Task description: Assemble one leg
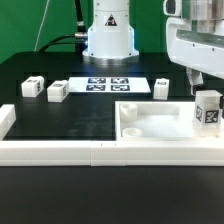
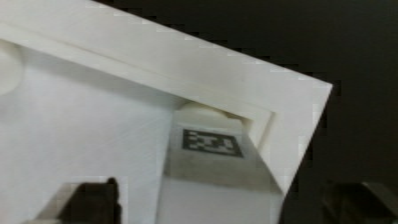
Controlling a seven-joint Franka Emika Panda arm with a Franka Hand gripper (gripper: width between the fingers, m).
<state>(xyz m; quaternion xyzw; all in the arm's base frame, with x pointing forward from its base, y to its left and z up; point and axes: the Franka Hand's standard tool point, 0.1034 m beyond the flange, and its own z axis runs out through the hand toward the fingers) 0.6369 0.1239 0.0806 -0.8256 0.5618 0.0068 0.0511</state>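
A: Black covers the surface, with a white rail along its near edge. Going from the exterior view's left, what do you see?

B: At about nine o'clock a small white tagged block, then a second one just beside it. At twelve o'clock lies the marker board, flat in front of the robot base. Past it, near one o'clock, another tagged block lies on its side.

A: And the large white piece?

B: The flat white panel sits at around four o'clock, against the near rail, with a recess at its corner.

A: Where is the leg?

B: The leg is at three o'clock, upright over the panel's near corner on the exterior view's right, its black-and-white tag facing the camera. In the wrist view the leg stands at the panel's corner recess, tag up toward the lens.

A: The tool?

B: The tool hangs directly above the leg. In the wrist view its two dark fingertips stand wide to either side of the leg, with gaps between; the tool is spread and grips nothing.
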